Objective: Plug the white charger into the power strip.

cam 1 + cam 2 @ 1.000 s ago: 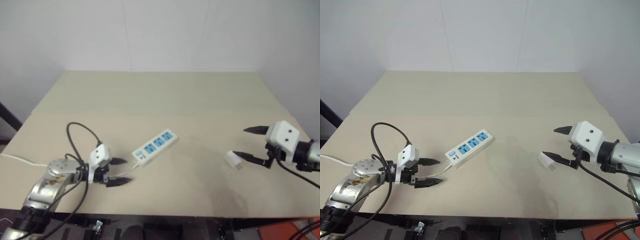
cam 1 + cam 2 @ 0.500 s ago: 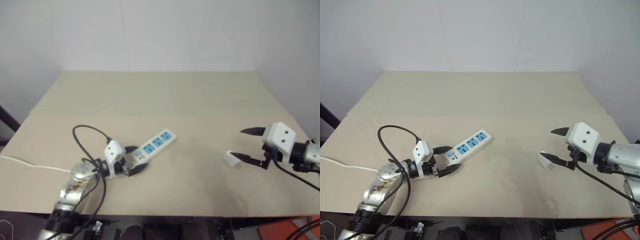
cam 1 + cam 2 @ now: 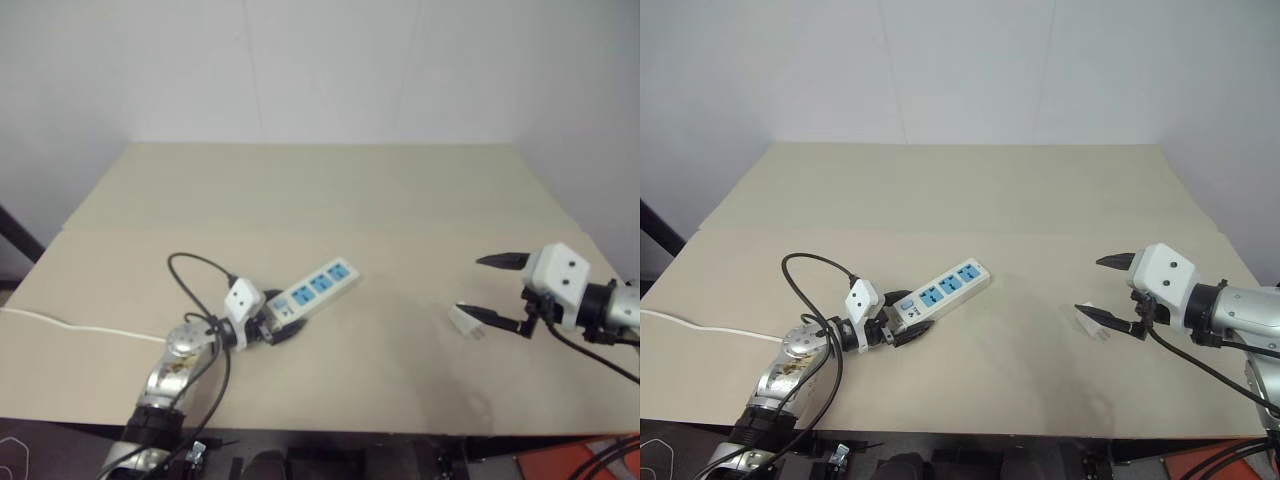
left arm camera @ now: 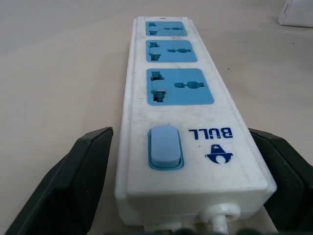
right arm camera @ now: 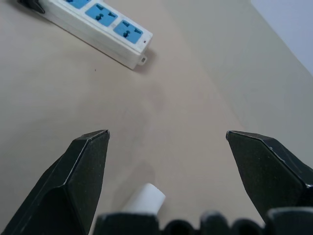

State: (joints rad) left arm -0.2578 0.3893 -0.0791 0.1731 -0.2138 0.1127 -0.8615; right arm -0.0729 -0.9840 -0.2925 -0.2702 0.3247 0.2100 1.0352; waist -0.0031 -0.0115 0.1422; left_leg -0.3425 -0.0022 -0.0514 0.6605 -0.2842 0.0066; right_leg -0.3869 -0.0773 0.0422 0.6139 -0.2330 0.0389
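Note:
The power strip (image 3: 317, 286) lies slanted on the beige table (image 3: 330, 190), its three blue sockets facing up. My left gripper (image 3: 279, 318) is open, with a black finger (image 4: 73, 181) on either side of the strip's switch end; whether they touch it I cannot tell. The white charger (image 3: 465, 320) lies on the table at the right. My right gripper (image 3: 470, 285) is open well above and beside it, and its lower finger hangs over the charger. In the right wrist view the charger (image 5: 145, 198) sits low between the fingers, and the power strip (image 5: 100, 22) lies farther off.
The strip's thin white cord (image 3: 70, 325) trails off to the table's left edge. A black cable loop (image 3: 195, 265) arches over my left wrist. Bare tabletop separates the strip from the charger. A white wall stands behind the table.
My left gripper has moved right and forward, from short of the strip to astride its switch end. The right gripper has moved slightly left, and the charger has stayed in place.

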